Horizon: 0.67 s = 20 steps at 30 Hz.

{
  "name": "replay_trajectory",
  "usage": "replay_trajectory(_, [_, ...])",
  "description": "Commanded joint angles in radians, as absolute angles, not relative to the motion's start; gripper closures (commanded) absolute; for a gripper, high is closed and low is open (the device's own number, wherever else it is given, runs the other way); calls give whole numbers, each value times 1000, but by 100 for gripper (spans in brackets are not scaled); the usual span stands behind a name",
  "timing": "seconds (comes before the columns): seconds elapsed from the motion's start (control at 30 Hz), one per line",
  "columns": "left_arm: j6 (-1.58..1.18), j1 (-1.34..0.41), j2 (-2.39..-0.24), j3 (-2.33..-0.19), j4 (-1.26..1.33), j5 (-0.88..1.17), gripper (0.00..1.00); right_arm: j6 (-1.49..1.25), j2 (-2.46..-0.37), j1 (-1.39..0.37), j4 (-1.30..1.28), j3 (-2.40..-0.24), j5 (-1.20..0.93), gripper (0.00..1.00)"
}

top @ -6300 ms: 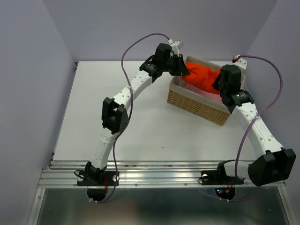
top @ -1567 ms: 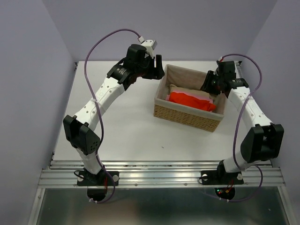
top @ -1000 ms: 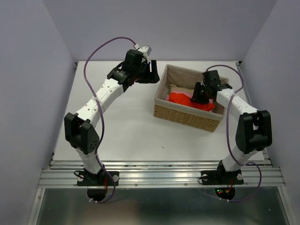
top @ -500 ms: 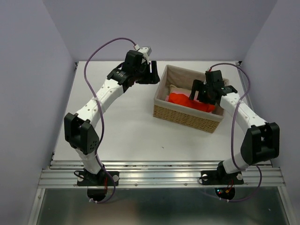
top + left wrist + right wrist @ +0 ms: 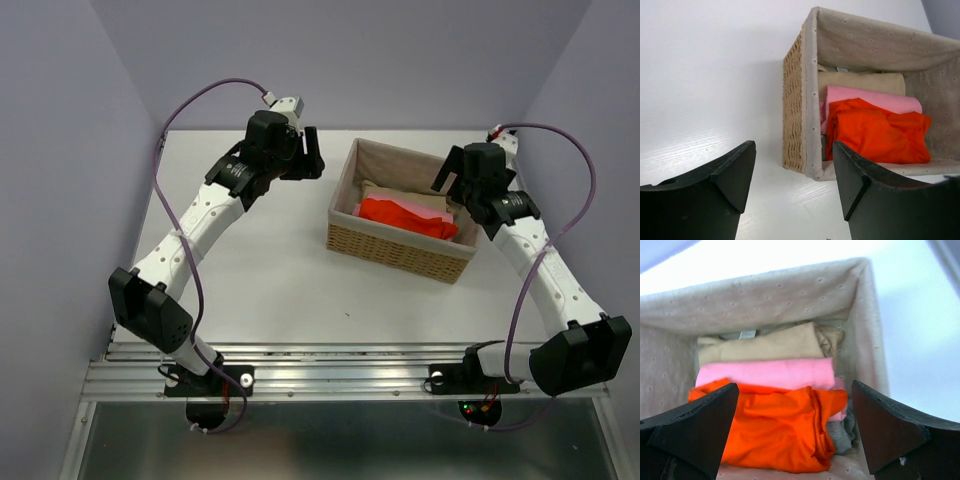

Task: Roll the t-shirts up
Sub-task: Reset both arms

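Three folded t-shirts lie side by side in the wicker basket [image 5: 395, 250]: an orange-red one [image 5: 405, 217] nearest, a pink one [image 5: 765, 372] behind it and a beige one [image 5: 760, 345] at the back. My right gripper [image 5: 452, 185] hovers open above the basket's right end, and the orange-red shirt [image 5: 775, 427] shows between its fingers [image 5: 795, 386] without touching them. My left gripper [image 5: 312, 155] is open over the table, left of the basket. From the left wrist, the basket wall [image 5: 792, 100] and the orange-red shirt [image 5: 877, 132] lie beyond the jaws [image 5: 793, 146].
The basket's pale dotted lining [image 5: 790, 290] stands up around the shirts. A bit of grey cloth [image 5: 840, 432] sits at the orange-red shirt's right end. White table [image 5: 250, 270] spreads left of and in front of the basket. Purple walls enclose the table.
My right gripper opened wide, rose off the orange-red shirt and drew back to the basket's right end. The left gripper moved far left, away from the basket.
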State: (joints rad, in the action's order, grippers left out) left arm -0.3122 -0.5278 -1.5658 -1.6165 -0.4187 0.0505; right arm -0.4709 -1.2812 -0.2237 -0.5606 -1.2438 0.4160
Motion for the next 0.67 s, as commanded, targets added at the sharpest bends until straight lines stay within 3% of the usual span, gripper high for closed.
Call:
replay_trajectory(0.0, [-278, -520, -1468, -1586, -380, -54, 27, -517, -1214, -229, -548, -1230, 555, 0])
replay_trajectory(0.63, [-299, -469, -1253, -1348, -201, -170, 26, -543, -893, -229, -555, -1057, 779, 0])
